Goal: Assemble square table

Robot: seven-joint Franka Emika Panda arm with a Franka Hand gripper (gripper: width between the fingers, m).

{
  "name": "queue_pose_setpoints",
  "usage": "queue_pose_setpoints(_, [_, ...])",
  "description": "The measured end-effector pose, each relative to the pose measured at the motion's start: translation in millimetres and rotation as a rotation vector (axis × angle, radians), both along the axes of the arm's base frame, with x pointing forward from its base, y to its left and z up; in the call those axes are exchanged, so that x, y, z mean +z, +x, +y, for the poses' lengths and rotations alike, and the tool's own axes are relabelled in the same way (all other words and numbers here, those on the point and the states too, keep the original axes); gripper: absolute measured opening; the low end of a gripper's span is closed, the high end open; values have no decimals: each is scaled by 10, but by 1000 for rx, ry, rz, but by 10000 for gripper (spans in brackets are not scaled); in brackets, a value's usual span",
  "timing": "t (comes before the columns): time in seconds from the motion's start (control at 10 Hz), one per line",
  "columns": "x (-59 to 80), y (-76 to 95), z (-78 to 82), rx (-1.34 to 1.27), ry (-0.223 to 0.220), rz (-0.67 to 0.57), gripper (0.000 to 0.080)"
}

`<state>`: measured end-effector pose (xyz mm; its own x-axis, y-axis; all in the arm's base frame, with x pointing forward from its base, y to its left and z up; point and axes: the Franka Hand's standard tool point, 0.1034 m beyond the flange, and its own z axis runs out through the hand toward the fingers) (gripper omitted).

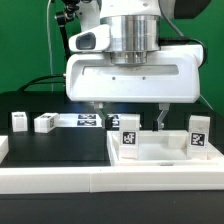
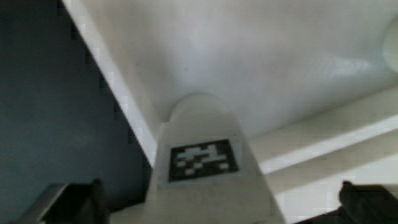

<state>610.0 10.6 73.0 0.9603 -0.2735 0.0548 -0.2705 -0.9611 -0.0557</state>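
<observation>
Exterior view showed the jaws hanging spread wide and empty, one finger on either side of an upright tagged leg [image 1: 128,136] without touching it. That leg stood at the corner of the square top [image 1: 160,160] toward the exterior view's left, though whether it sat inside the raised rim or just against it could not be told. A second leg [image 1: 197,135] stood at the top's far side, toward the exterior view's right. Two more legs [image 1: 19,121] [image 1: 45,123] waited well apart on the black counter [image 1: 60,150], beside the marker board [image 1: 85,121]. From the wrist view the leg's tag faced the camera, centred between both fingertips [image 2: 71,200], with the top's white surface behind it. The step in hand looked like screwing in this leg — the approach seemed lined up. The next move likely called for closing at this same height, squarely on the leg's flat sides so that it would not tip or twist before being turned in its mounting hole.
</observation>
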Motion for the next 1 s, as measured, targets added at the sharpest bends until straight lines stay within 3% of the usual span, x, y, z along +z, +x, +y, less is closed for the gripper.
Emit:
queue_pose_setpoints(0.2, [0, 0, 4, 35, -4, -1, 639])
queue_pose_setpoints(0.3, [-3, -2, 1, 33, -4, 0, 474])
queue_pose_setpoints(0.4, [-4, -3, 0, 33, -4, 0, 474])
queue_pose_setpoints(0.5, [-5, -4, -3, 32, -5, 0, 328])
queue_pose_setpoints(0.6, [-7, -6, -7, 32, -5, 1, 290])
queue_pose_setpoints(1.0, [-10, -6, -6, -23, 0, 2, 290])
